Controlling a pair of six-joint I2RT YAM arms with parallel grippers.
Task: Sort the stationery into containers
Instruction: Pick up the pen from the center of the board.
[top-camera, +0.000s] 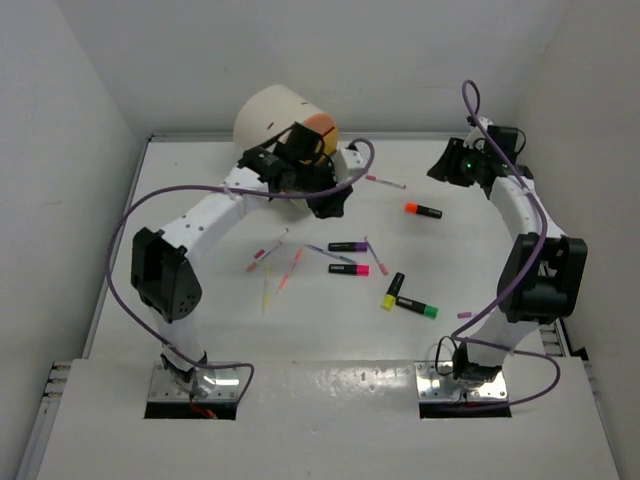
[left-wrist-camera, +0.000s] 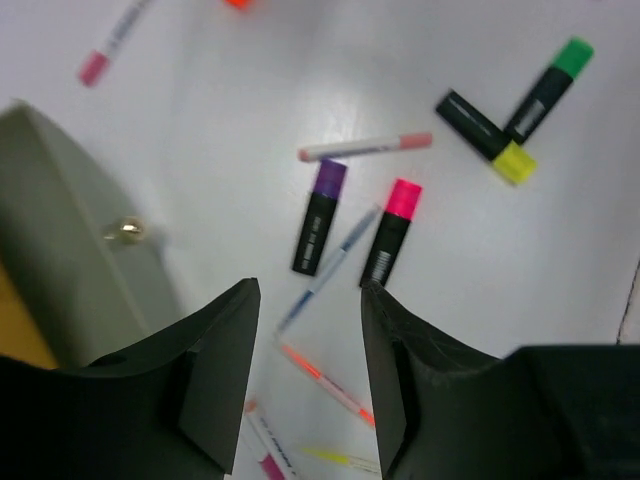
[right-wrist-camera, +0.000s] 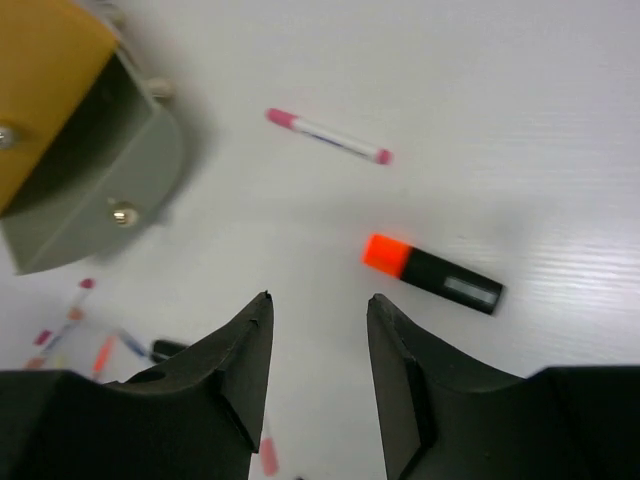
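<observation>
The left gripper (left-wrist-camera: 308, 298) has its jaws partly spread with nothing between them, and it hangs over the table (top-camera: 200, 170) just in front of the cabinet (top-camera: 275, 115). The right gripper (right-wrist-camera: 318, 305) shows the same moderate, empty gap, and it sits well away from the cabinet on the table's other side.

In the left wrist view a blue pen (left-wrist-camera: 330, 268) lies below the gap. The purple highlighter (left-wrist-camera: 318, 217) and pink highlighter (left-wrist-camera: 390, 232) lie on either side of that pen. A shadowed drawer (left-wrist-camera: 60, 230) with a small knob (left-wrist-camera: 127, 230) is close by. I cannot tell whether it is pulled out.

In the right wrist view the orange highlighter (right-wrist-camera: 432, 275) lies alone, farther from the cabinet than the white pen (right-wrist-camera: 327, 135) with pink ends. The yellow-orange drawer (right-wrist-camera: 50, 70) sits above the shadowed one.

From above, all the stationery is loose on the table and none of it is in the cabinet. The yellow highlighter (top-camera: 392, 291) and green highlighter (top-camera: 417, 307) touch at one end and are far from the cabinet. A pink pen (top-camera: 262, 257), an orange pen (top-camera: 290, 268) and a yellow pen (top-camera: 266, 290) lie scattered in front of the cabinet, beyond the left gripper.
</observation>
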